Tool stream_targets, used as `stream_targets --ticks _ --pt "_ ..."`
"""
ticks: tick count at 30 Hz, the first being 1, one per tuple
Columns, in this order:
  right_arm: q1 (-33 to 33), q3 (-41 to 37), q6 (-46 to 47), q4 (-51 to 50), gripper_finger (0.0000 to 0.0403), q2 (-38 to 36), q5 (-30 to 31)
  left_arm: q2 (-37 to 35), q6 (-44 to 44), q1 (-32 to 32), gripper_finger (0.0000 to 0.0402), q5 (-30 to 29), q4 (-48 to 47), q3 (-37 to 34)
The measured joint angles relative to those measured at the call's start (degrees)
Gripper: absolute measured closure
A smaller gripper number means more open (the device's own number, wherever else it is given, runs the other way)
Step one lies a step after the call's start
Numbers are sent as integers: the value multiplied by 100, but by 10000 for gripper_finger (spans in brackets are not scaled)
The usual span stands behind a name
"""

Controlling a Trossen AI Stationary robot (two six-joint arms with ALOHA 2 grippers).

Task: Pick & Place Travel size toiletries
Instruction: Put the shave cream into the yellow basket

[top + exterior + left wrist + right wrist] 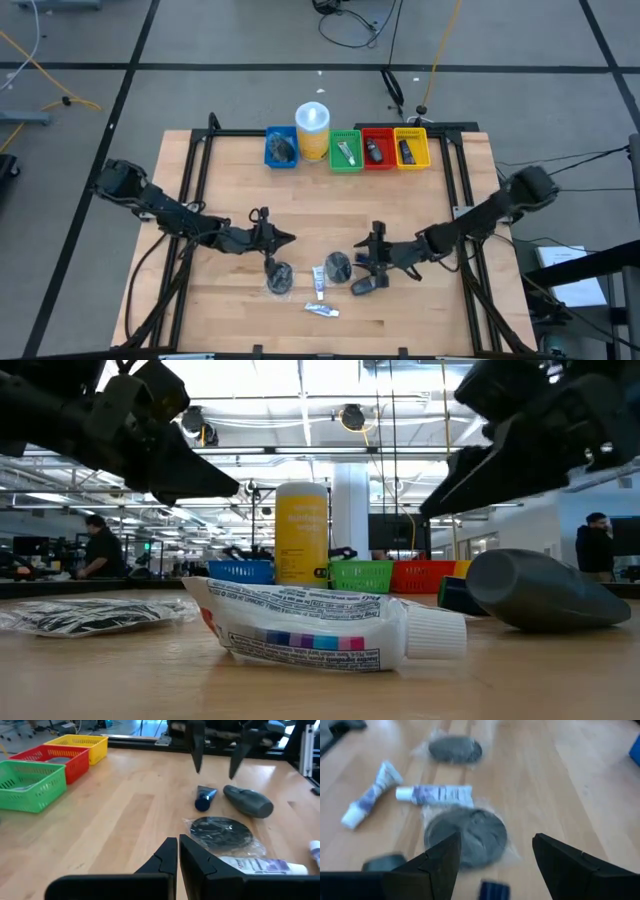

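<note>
Small toiletries lie flat on the near half of the table. Two grey discs in clear wrap (337,265) (279,278), two white tubes (318,282) (322,310) and a dark oblong container (368,285) show in the high view. My right gripper (495,855) is open and hovers just right of the right-hand disc (466,836), touching nothing. My left gripper (178,852) is shut and hangs in the air left of the items (285,238). In the left wrist view the disc (220,831), the dark container (248,801) and a small blue-capped tube (204,799) lie ahead.
A row of bins stands along the far edge: blue (281,148), green (345,150), red (378,148) and yellow (411,148), with small items inside. A yellow cylinder with a white lid (312,130) stands between blue and green. Bare wood lies between bins and grippers.
</note>
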Motion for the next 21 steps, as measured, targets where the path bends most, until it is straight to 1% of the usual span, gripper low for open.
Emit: stream_targets --ticks 2,5,8,10,12,14,17,19,21 --pt "7 133 107 -740 149 -318 -219 0 -57 -36 381 2 -3 0" --pt "7 168 425 -1355 130 -724 -705 0 -206 -98 380 4 -38 0" --pt "36 129 779 -1875 119 -903 -702 0 -306 -186 380 5 -71 0" --pt "101 -94 910 -1925 117 -889 -655 2 -308 -260 380 6 -93 0" --pt "195 -450 947 -1545 118 -759 -522 2 -308 -344 380 10 -97 0" --pt "249 -854 892 -932 120 -619 -381 2 -308 -423 380 -1 -94 0" --pt "245 -1373 833 389 123 -349 -258 2 -310 -488 380 -17 -86 0" --pt "245 -1610 630 1202 124 -125 -263 2 -331 -488 380 -22 -75 0" --pt "249 -1727 456 1640 124 127 -265 2 -341 -484 380 -24 -67 0"
